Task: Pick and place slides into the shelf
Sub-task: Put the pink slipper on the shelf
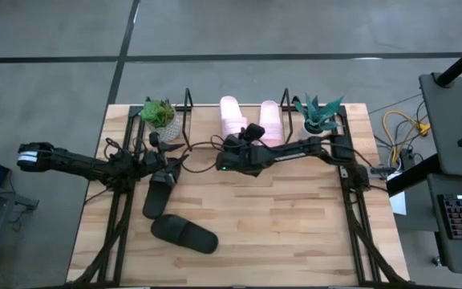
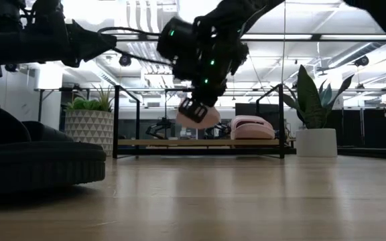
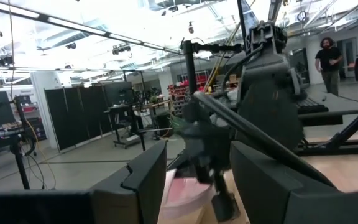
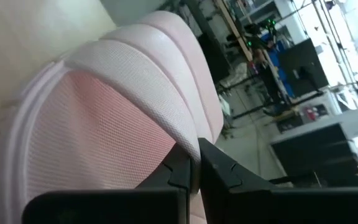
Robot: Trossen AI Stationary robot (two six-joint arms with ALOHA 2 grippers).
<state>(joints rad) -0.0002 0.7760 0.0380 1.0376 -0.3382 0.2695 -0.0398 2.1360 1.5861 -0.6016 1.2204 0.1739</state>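
Note:
Two pale pink slides are at the black rod shelf [image 1: 188, 103] [image 2: 116, 120] by the table's far edge. The right-hand one [image 1: 270, 120] [image 2: 250, 127] lies flat on it. The left-hand one [image 1: 231, 112] [image 2: 198, 115] [image 4: 104, 118] is in my right gripper [image 1: 245, 133] [image 2: 194, 107] [image 4: 194, 165], which is shut on it. Two black slides lie on the table, one [image 1: 158, 193] just near of my left gripper, the other [image 1: 184, 233] [image 2: 32, 161] nearer the front. My left gripper [image 1: 165, 160] [image 3: 197, 186] hovers open, touching nothing. My right gripper pinches the pink slide's wide strap at its edge [image 4: 188, 149] between its two fingers. It comes slanting down from the table's right side. In the low view the slide hangs tilted under the fingers, above the shelf's lower level [image 2: 200, 142].
A potted plant stands at each end of the shelf: a leafy one in a patterned pot [image 1: 159, 114] [image 2: 89, 124] on the left, a spiky one in a white pot [image 1: 319, 114] [image 2: 313, 137] on the right. Bare wood [image 1: 295, 217] spreads over the near right of the table.

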